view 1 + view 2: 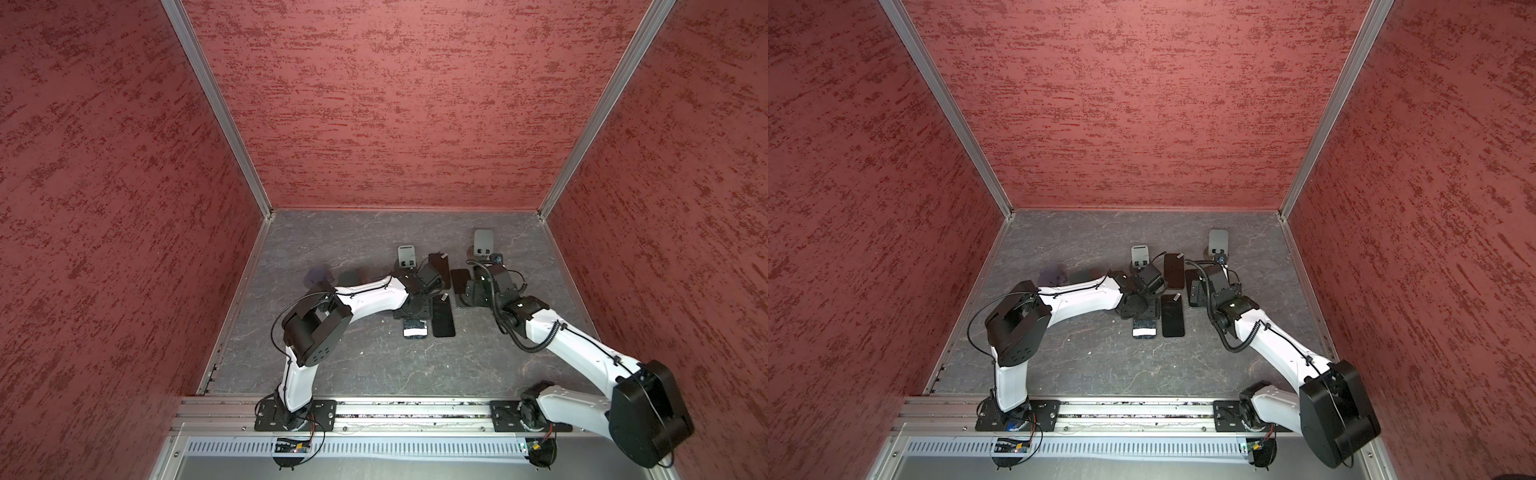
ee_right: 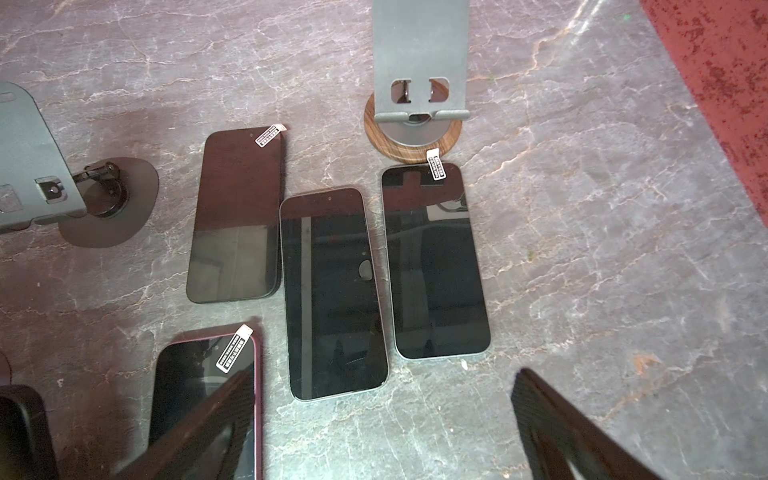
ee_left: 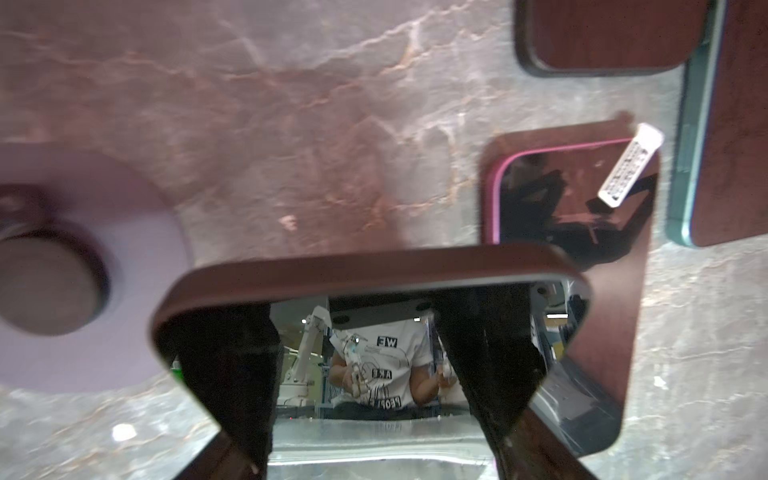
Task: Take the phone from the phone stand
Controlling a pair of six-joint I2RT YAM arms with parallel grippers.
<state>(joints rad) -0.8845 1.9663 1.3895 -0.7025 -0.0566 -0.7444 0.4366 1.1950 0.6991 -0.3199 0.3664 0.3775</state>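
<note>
Flat phones [image 2: 332,291] crowd centre; stands [image 2: 419,50] behind; front tabletop [image 1: 374,365] open.

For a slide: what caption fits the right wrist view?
Right gripper, jaws open, above four phones lying flat on the table; wood-based phone stand stands empty.

Lab booth: red walls [image 1: 374,104], aluminium rail [image 1: 399,415]

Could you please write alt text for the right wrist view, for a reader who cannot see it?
Four phones lie flat, screens up and dark, on a grey marbled table. Near them stand two empty phone stands, one on a round wooden base, one on a dark base. The jaws of the right gripper are open above the table.
</note>
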